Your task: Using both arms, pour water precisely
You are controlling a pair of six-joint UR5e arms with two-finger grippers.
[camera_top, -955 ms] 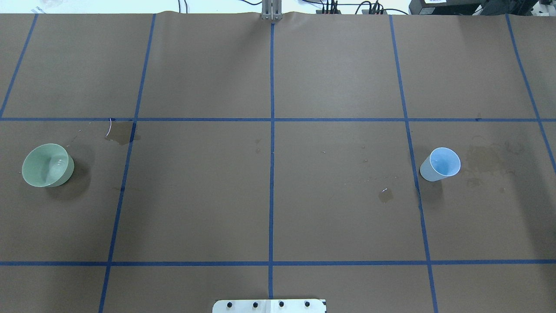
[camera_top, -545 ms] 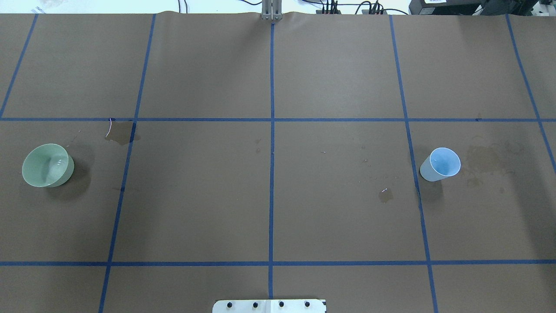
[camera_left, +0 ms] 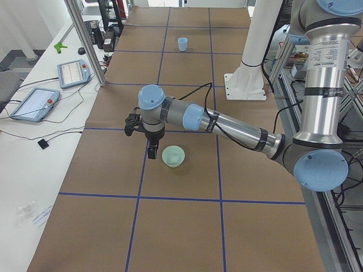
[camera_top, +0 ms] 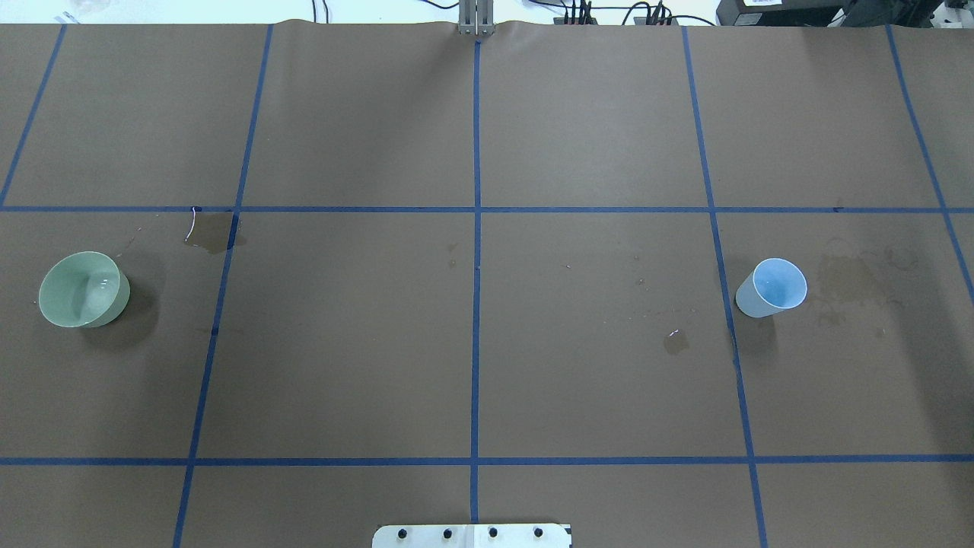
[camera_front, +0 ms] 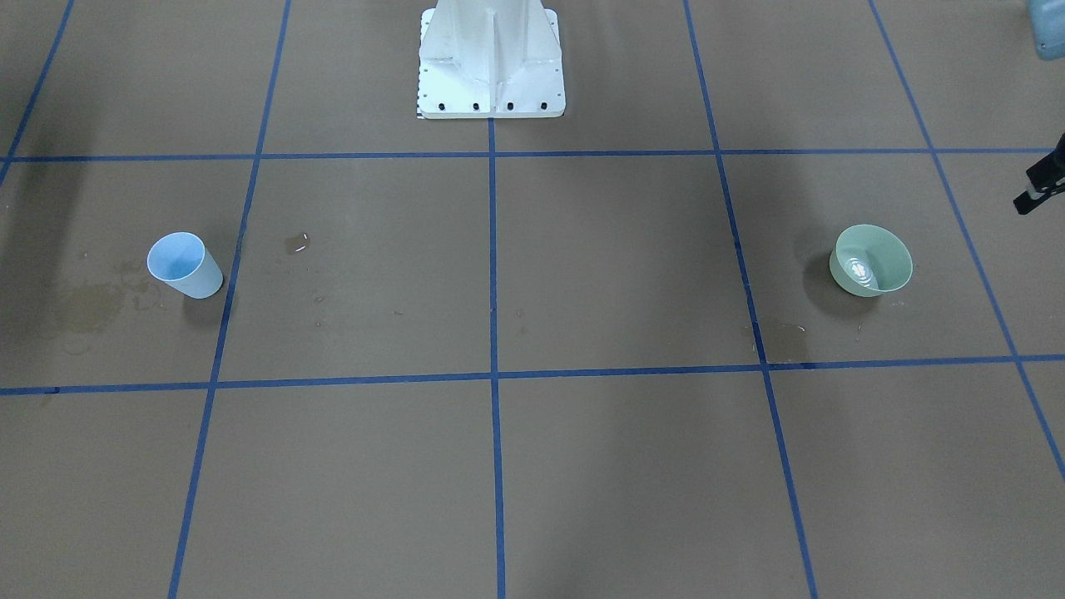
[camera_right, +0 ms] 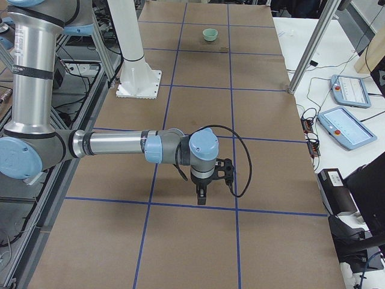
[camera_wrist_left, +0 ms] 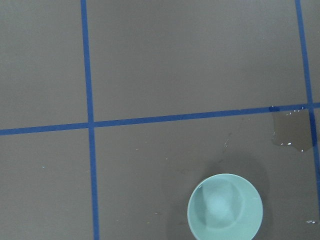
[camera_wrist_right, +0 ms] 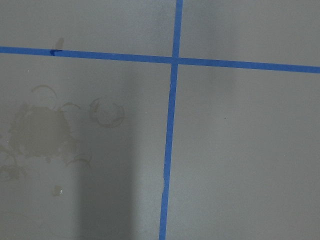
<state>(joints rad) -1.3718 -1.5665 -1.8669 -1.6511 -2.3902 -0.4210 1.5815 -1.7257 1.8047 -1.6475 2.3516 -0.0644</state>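
Water (camera_front: 862,269) sits in the green bowl (camera_front: 874,259); the front-facing view shows it as faint rings on the bottom. The blue cup (camera_top: 778,286) stands well apart from the bowl, at the opposite end of the table, and I cannot tell whether it holds anything. My left pincer (camera_left: 151,153) hangs near the bowl, off to one side and not touching. My right pincer (camera_right: 201,197) is far from the bowl, out at the cup's end. I cannot tell whether either pincer is spread or pressed together: one shows only as a dark sliver, the other only from the side. Risks, as I judge them: the bowl is wide and thin-rimmed, so an off-centre pinch could let it rotate and slosh. A broad lip poured into a narrow cup would likely dribble down the wall. The light cup could tip if I nudge it. A puddle (camera_wrist_left: 292,132) just beside the bowl and dried stains (camera_wrist_right: 42,132) far from it suggest the paper is slick in spots. View notes: the overhead shows neither pincer and only a glint in the bowl. The side views alone place the pincers. My left wrist camera catches the bowl at its lower edge, while my right wrist camera sees only stains and tape, no cup.
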